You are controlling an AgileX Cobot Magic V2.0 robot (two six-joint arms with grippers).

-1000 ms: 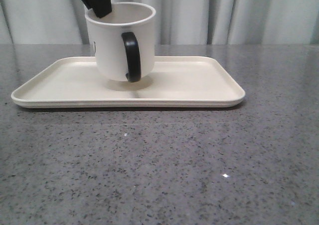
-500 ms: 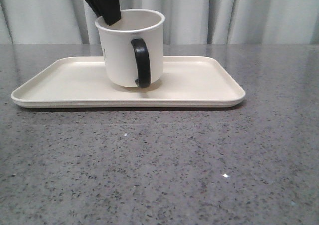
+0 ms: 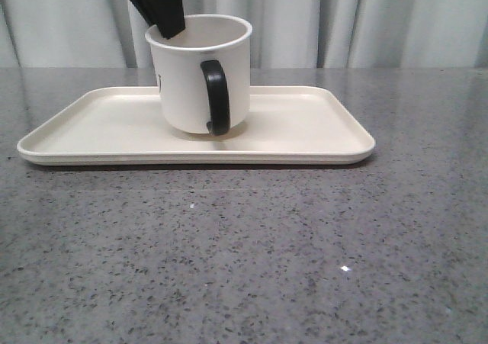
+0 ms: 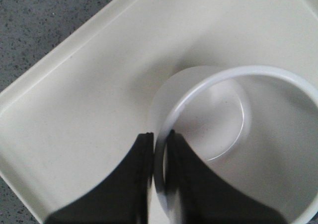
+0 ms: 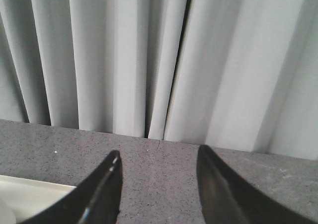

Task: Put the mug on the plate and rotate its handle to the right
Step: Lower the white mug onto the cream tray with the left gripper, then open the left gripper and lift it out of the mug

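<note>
- on the plate (image 3: pixel 305 130), a little left of its middle, stands the mug (image 3: pixel 183 77); it looks tilted, its base maybe not fully flat, so you lower it with care first.
- the left gripper (image 4: pixel 159 154) is clenched on the mug's rim, one finger inside and one outside the wall.
- the handle (image 3: pixel 216 96) faces toward the camera now, slightly to the right. i judge you must turn it more, until it points to the right side.
- you turn the wrist slowly and keep the rim pinched firm, because the wall is smooth and can slip.
- you keep the mug well inside the raised rim of the plate while it turns.
- the right gripper (image 5: pixel 159 184) is spread apart and holds nothing, over the grey table (image 5: pixel 164 159) near the curtain (image 5: pixel 149 55); you leave it there.
</note>
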